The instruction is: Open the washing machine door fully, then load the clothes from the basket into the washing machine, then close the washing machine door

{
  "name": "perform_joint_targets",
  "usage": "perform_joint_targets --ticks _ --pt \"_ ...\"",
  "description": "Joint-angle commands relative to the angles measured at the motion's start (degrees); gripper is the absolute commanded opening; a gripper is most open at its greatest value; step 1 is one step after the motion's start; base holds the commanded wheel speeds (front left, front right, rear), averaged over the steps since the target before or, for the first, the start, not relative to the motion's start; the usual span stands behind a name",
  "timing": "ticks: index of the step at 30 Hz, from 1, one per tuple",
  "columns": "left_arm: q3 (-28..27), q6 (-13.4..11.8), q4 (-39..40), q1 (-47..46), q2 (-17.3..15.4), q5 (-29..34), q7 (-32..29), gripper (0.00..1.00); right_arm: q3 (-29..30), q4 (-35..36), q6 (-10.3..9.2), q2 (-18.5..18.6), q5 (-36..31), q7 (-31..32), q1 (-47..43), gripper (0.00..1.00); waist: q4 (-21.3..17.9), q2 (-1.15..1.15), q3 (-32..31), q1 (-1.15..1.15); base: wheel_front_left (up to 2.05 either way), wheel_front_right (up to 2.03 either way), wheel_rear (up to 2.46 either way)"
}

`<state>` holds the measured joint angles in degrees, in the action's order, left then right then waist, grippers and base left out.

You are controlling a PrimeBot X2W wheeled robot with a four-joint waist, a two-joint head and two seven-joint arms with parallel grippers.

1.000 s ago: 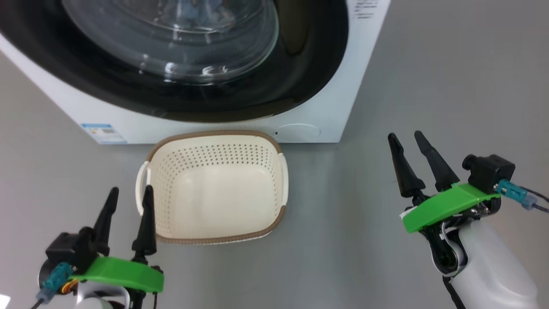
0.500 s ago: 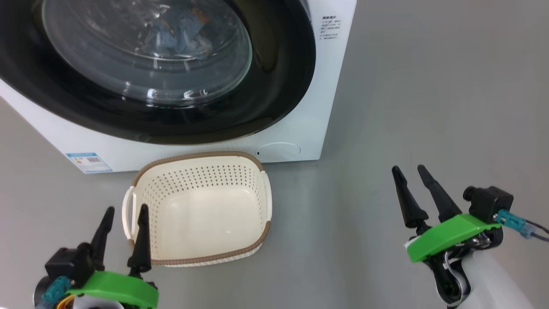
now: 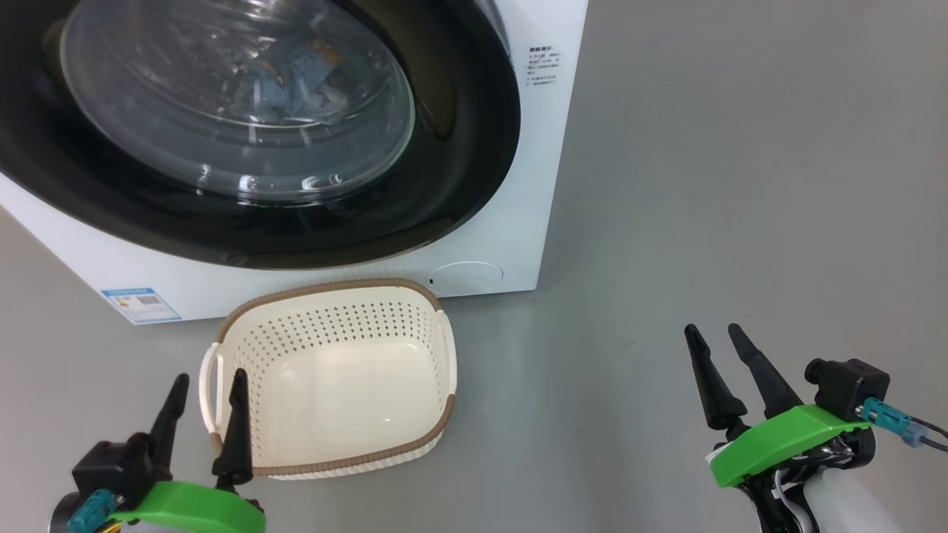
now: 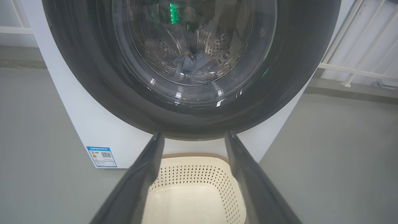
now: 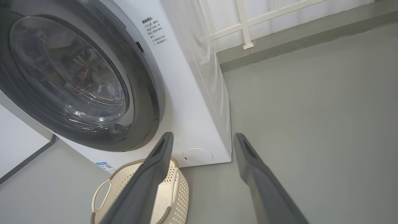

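While both arms sit low at the bottom edge of the head view, neither one grips anything.

Left gripper (image 3: 209, 377), lower left corner: green wrist plate nearly level, camera block on its left. The two dark fingers point straight up the frame and stand spread. Their tips stand either side of the left handle of the basket (image 3: 333, 285); I cannot tell if they touch it. In the left wrist view the fingers (image 4: 146, 168) frame the basket's far rim and aim at the bottom of the washing machine door (image 3: 459, 148).

Right gripper (image 3: 712, 333), lower right corner: pale forearm rising from the bottom edge, wrist plate tilted up to the right. The fingers lean up and slightly left, spread, over bare grey floor (image 3: 703, 185), well apart from the basket. In the right wrist view they flank the round cap (image 5: 197, 156) low on the machine.

Washing machine (image 3: 537, 185): upper left of the head view, door shut flat against its white front. Clothes (image 3: 289, 85): behind the glass, upper left, a crumpled blue bundle with orange flecks; I cannot separate the pieces. Basket: upright on the floor, lower centre-left, just in front of the machine below the door, cream bottom in plain sight. Blue label sticker (image 3: 141, 303) up and left of the basket
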<state>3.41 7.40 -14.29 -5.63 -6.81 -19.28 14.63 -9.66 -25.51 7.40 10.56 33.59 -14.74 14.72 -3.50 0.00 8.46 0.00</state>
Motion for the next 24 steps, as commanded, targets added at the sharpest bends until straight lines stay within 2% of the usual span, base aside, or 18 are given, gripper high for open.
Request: perform_joint_targets --ticks 1,24 --pt "-2.2 0.1 1.1 -0.4 -1.4 0.6 0.4 1.0 -0.7 1.6 0.09 0.2 -0.9 -0.3 -0.9 1.0 -0.1 0.0 0.0 0.0 0.0 0.0 0.0" --pt "-3.6 0.1 0.3 -0.2 -0.1 1.9 0.4 1.0 0.7 2.0 0.09 -0.1 -1.5 -0.3 -1.2 1.0 0.0 0.0 0.1 0.0 0.0 0.0 0.0"
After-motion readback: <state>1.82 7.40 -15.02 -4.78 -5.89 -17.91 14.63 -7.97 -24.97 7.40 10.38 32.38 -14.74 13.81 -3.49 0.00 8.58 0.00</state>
